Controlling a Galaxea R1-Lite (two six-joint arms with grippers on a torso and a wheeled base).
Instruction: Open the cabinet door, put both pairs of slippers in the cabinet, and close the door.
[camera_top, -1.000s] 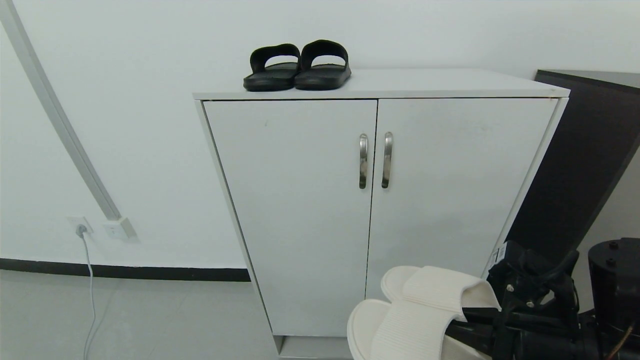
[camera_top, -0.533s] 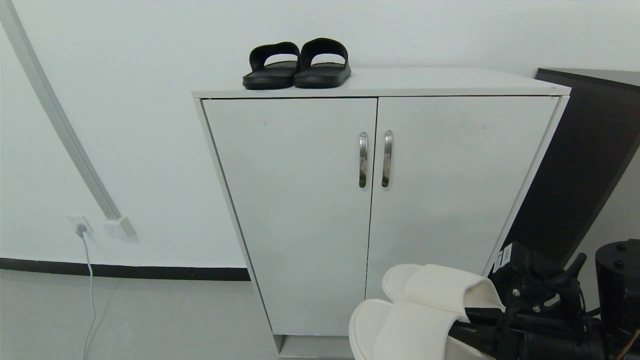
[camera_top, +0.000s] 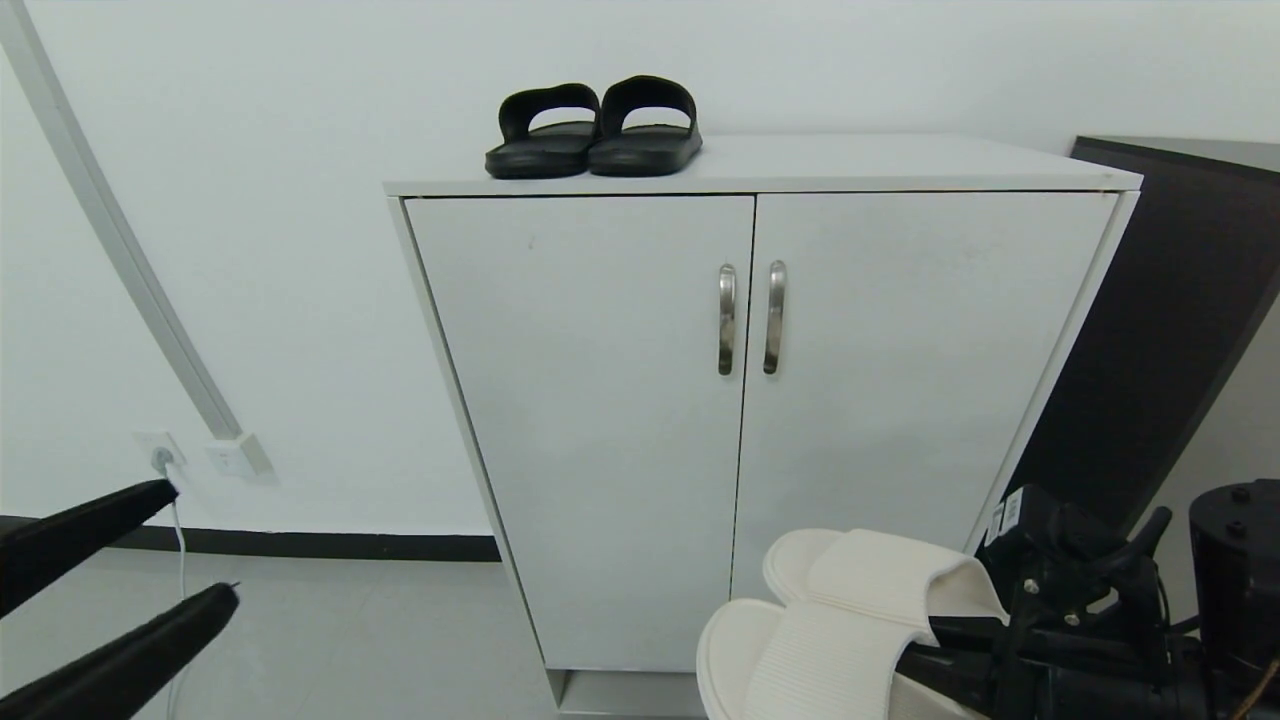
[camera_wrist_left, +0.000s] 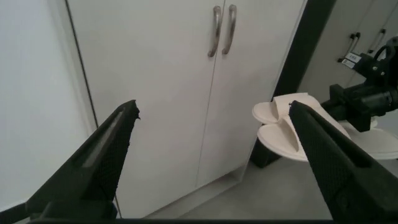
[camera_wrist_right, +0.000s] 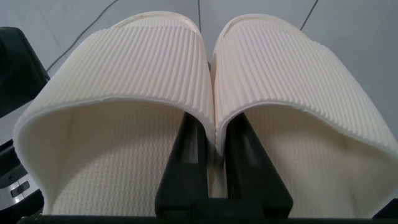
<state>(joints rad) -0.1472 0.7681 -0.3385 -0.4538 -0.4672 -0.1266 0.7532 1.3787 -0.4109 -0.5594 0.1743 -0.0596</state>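
Note:
The white cabinet (camera_top: 600, 420) stands against the wall with both doors closed; its two metal handles (camera_top: 750, 320) meet at the middle seam. A pair of black slippers (camera_top: 595, 130) sits on its top, towards the left. My left gripper (camera_top: 190, 545) is open and empty at the lower left, well short of the doors; in the left wrist view the left gripper (camera_wrist_left: 213, 107) faces the cabinet (camera_wrist_left: 155, 74) and its handles (camera_wrist_left: 222, 29). My right gripper (camera_wrist_right: 214, 146) is shut on the pair of white slippers (camera_wrist_right: 205, 81), its fingers (camera_wrist_right: 186, 162) inside the straps. The white slippers (camera_top: 840, 620) hang low before the right door.
A dark cabinet (camera_top: 1180, 300) stands close on the right of the white one. On the left wall are a socket with a hanging cable (camera_top: 160, 462) and a slanting grey conduit (camera_top: 110, 230). Bare floor (camera_top: 350, 640) lies left of the cabinet.
My left gripper has come into the head view at the lower left, open. The right arm with the white slippers has barely shifted.

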